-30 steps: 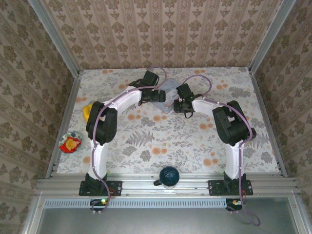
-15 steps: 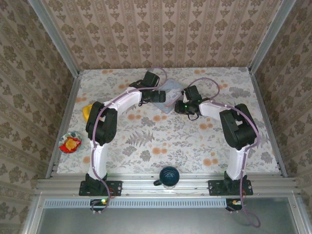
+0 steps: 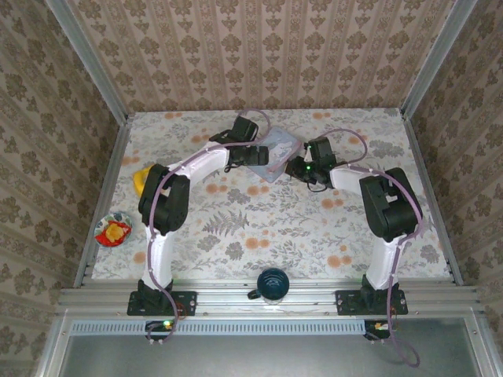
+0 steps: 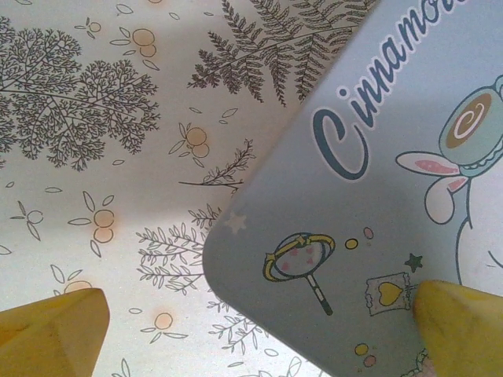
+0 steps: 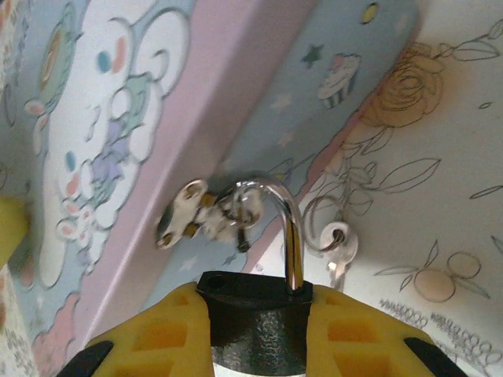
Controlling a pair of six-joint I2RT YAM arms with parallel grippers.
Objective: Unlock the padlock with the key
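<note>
Gripping the padlock (image 5: pixel 253 302) in the right gripper (image 5: pixel 255 334), yellow pads (image 5: pixel 157 330) closed on both sides of its black body. Holding it at the side of the tin (image 5: pixel 118 118), near the far edge of the table (image 3: pixel 236 236), about midway along that edge. From the body, a bright shackle (image 5: pixel 288 228) arching up and passing through the small metal hasp (image 5: pixel 182 216) on the tin's side. One leg seated in the body, the other end hidden among the hasp's parts, so no telling whether locked or sprung. Just beside the shackle, flat on the flowered cloth (image 5: pixel 440 118), the key (image 5: pixel 339 245) on a thin ring (image 5: pixel 314 208), clear of the body; contact with the shackle impossible to judge.

Spread wide over the tin's other side, the left gripper (image 4: pixel 255 330), gripping nothing. One yellow fingertip (image 4: pixel 460 330) above the printed lid, the other above bare cloth, with the tin's rounded corner between them. Whether touching the lid, unclear.

From above, both grippers at the tin from opposite sides, close together. At the middle of the near edge, a dark mug (image 3: pixel 273 283). At the left edge, a yellow thing (image 3: pixel 139 181), and nearer the bases a round red-and-yellow thing (image 3: pixel 114 229).
</note>
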